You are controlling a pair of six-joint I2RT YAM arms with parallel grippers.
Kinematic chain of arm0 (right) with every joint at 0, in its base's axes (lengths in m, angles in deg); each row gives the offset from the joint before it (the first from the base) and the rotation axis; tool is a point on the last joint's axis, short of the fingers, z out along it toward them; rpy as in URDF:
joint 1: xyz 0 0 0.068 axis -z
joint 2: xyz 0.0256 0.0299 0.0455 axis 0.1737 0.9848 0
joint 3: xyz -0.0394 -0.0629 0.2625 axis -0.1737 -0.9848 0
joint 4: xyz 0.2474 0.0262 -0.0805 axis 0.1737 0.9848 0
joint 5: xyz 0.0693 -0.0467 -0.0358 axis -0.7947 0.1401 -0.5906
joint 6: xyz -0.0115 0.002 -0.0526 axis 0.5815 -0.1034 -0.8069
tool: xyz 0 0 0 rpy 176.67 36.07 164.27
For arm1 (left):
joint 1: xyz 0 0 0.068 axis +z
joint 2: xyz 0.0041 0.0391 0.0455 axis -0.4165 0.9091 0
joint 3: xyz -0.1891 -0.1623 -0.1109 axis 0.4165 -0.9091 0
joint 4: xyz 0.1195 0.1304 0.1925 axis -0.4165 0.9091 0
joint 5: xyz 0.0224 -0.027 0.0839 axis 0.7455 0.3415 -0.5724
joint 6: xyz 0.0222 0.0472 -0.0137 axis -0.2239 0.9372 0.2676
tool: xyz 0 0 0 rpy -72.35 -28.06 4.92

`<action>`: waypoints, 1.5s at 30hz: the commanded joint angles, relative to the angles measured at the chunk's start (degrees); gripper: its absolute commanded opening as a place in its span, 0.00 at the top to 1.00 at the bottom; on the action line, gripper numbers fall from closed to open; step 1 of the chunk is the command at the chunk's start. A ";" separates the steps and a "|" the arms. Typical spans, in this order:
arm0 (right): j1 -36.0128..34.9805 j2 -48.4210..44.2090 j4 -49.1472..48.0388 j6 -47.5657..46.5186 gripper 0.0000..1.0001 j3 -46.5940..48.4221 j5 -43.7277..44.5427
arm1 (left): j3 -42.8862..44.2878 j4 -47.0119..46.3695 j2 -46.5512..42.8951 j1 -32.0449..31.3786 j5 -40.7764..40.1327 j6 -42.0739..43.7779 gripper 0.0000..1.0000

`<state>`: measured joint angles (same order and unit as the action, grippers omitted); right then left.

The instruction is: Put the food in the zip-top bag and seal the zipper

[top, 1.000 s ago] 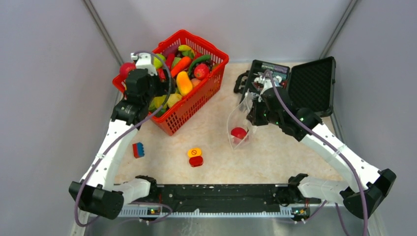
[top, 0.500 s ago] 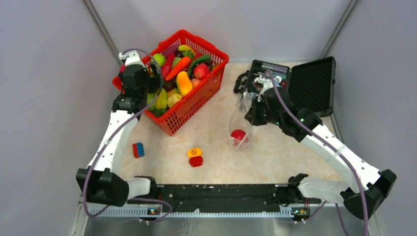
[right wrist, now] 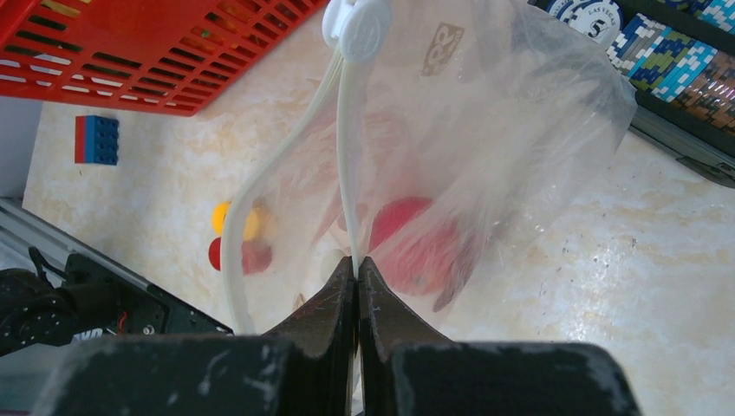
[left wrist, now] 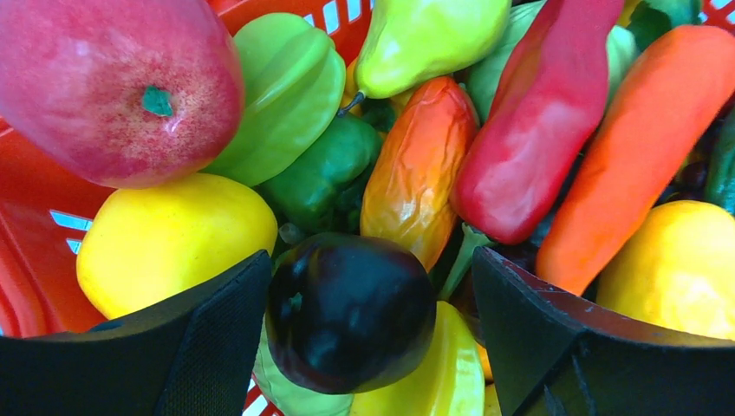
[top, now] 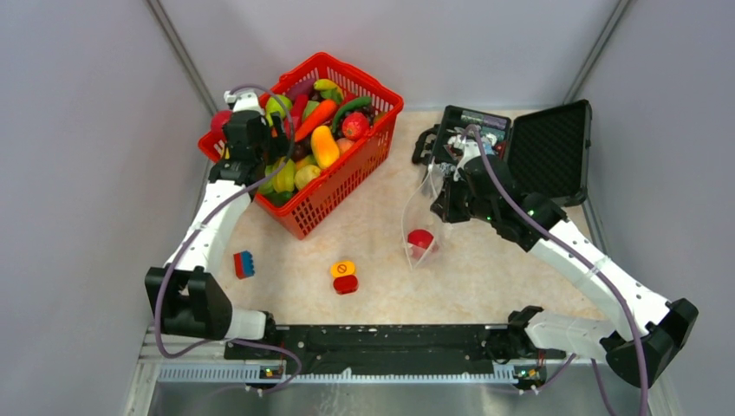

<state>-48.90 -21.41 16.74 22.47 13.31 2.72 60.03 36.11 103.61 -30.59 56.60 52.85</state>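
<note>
White-linked arms with black joints carry purple cables; the left hand has black, seemingly fine-textured fingers.

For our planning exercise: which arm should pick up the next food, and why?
Left: the left gripper, open, straddles a dark purple fruit in the basket. The right gripper is pinching the bag's zipper.

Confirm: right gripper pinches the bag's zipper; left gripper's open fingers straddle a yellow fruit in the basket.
Wrong colour: in the left wrist view the left gripper straddles a dark purple fruit, not yellow. The right gripper does pinch the zipper.
</note>
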 commanded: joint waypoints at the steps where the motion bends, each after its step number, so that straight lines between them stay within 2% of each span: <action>1: 0.49 -1.70 -1.80 0.41 1.00 0.04 -0.41 | 1.47 -1.36 0.21 0.62 -1.45 1.07 0.14; 3: 0.49 -1.69 -1.78 0.40 1.00 0.03 -0.32 | 1.43 -0.90 0.41 0.70 -0.73 1.36 0.19; 12: 0.49 -1.27 -2.56 0.69 1.00 0.12 -1.10 | -0.41 1.06 -2.62 0.70 2.76 1.10 0.65; 17: 0.49 -0.84 -3.07 0.89 1.00 -0.04 -1.82 | -0.84 2.02 -4.47 0.70 3.58 1.47 0.74; 19: 0.49 -0.64 -3.44 1.03 1.00 -0.06 -2.05 | -0.43 2.46 -5.80 0.70 5.30 1.64 0.76; 21: 0.49 -0.51 -3.59 1.07 1.00 -0.07 -2.09 | -0.14 2.41 -7.46 0.70 7.82 1.57 0.82; 24: 0.49 -0.43 -4.03 1.26 1.00 -0.04 -2.06 | 1.08 2.90 -9.63 0.62 12.34 1.46 0.83; 30: 0.49 -0.34 -5.64 2.20 1.00 -0.40 -1.90 | -0.15 -1.93 -13.86 -1.23 30.49 -4.76 0.83; 36: 0.49 -0.17 -5.97 3.36 1.00 -0.60 -0.97 | -2.77 -6.40 -15.06 -10.06 38.20 -7.48 0.83; 42: 0.49 -0.97 -7.53 5.80 1.00 -2.05 -0.07 | -10.00 -20.48 -18.00 -17.93 44.47 -13.56 0.82; 45: 0.49 -1.35 -8.83 6.93 1.00 -2.95 -0.23 | -12.25 -24.42 -18.25 -21.26 45.44 -14.65 0.82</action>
<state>-48.85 -21.56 11.75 27.12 11.36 1.82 50.04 23.52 87.28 -48.78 97.39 41.92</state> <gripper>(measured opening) 0.004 0.589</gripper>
